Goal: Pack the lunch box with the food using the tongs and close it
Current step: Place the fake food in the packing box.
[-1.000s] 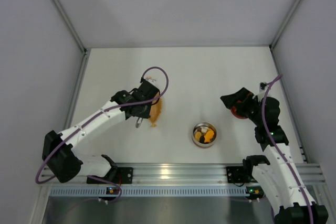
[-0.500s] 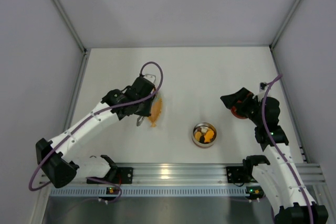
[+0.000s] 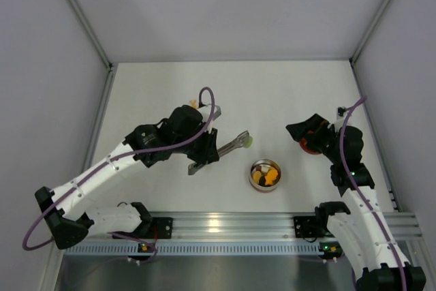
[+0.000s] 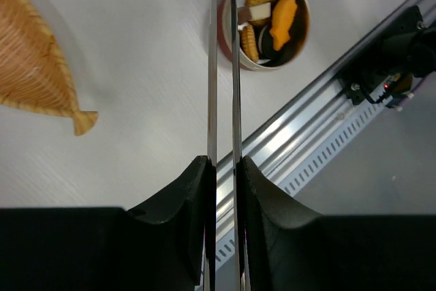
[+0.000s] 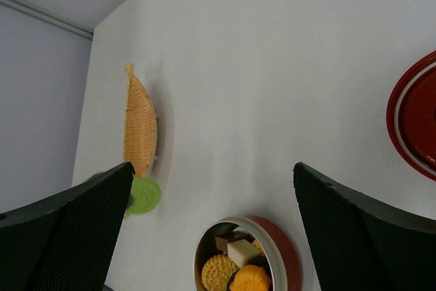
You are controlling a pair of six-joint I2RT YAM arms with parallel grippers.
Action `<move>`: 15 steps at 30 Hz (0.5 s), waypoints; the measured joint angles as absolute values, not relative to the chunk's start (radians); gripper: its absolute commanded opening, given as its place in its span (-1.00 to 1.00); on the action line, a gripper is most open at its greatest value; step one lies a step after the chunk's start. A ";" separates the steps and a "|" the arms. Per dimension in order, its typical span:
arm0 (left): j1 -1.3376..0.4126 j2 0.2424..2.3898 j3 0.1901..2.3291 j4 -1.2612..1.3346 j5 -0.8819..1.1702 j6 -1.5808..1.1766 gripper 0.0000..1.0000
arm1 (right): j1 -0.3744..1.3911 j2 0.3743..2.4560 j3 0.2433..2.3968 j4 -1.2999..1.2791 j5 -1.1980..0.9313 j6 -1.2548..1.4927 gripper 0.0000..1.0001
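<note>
Tongs [image 3: 221,149] clamped tight in left gripper [image 4: 223,168], tips nipping green food piece [image 3: 248,141] just left of lunch box [image 3: 265,189].
Box uncovered, biscuits inside; right gripper [image 5: 212,168] spread wide, empty, near red lid [image 5: 419,114].

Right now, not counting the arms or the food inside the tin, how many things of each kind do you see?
Lunch box tin: 1
Red lid: 1
Tongs: 1
Green food piece: 1
Woven fish basket: 1
Total: 5
</note>
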State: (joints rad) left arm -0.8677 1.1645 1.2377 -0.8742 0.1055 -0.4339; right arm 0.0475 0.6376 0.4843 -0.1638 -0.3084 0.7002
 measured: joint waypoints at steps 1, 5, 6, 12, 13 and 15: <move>-0.888 1.164 1.234 -0.859 0.121 -0.441 -0.55 | 0.047 0.638 0.484 -0.164 -0.308 0.700 0.99; -0.966 1.172 1.216 -0.807 0.157 -0.464 -0.55 | 0.047 0.638 0.484 -0.164 -0.308 0.700 0.99; -0.982 1.177 1.213 -0.798 0.162 -0.470 -0.55 | 0.047 0.638 0.484 -0.164 -0.308 0.700 0.99; -1.034 1.216 1.168 -0.731 0.176 -0.500 -0.56 | 0.047 0.638 0.484 -0.164 -0.308 0.700 0.99; -1.037 1.222 1.157 -0.724 0.176 -0.504 -0.55 | 0.047 0.638 0.484 -0.164 -0.308 0.700 0.99; -1.042 1.232 1.139 -0.715 0.176 -0.512 -0.55 | 0.047 0.638 0.484 -0.164 -0.308 0.699 0.99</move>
State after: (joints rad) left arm -1.0420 1.2316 1.1389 -0.7147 0.1757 -0.5117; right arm 0.0475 0.6376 0.4843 -0.1642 -0.3080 0.6994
